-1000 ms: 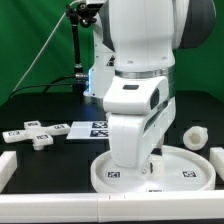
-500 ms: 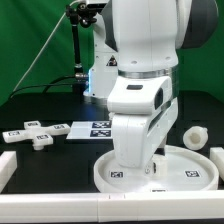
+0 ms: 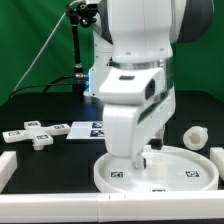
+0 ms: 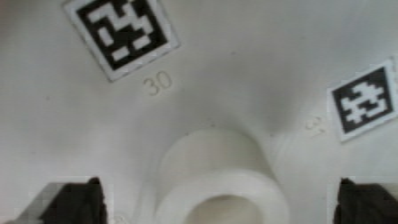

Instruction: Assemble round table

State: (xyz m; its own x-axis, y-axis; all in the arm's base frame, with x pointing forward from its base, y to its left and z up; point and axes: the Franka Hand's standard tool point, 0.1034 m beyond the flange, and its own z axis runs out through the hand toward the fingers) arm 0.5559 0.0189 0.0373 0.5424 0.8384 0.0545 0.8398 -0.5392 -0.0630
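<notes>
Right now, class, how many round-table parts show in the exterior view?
3: the disc below the arm, the leg at the exterior view's right, the foot piece at its left. The arm may hide others.

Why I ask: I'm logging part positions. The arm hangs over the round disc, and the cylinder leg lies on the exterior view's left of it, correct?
No. The exterior view shows the cylinder leg on that view's right of the round disc; the arm does hang over the disc.
</notes>
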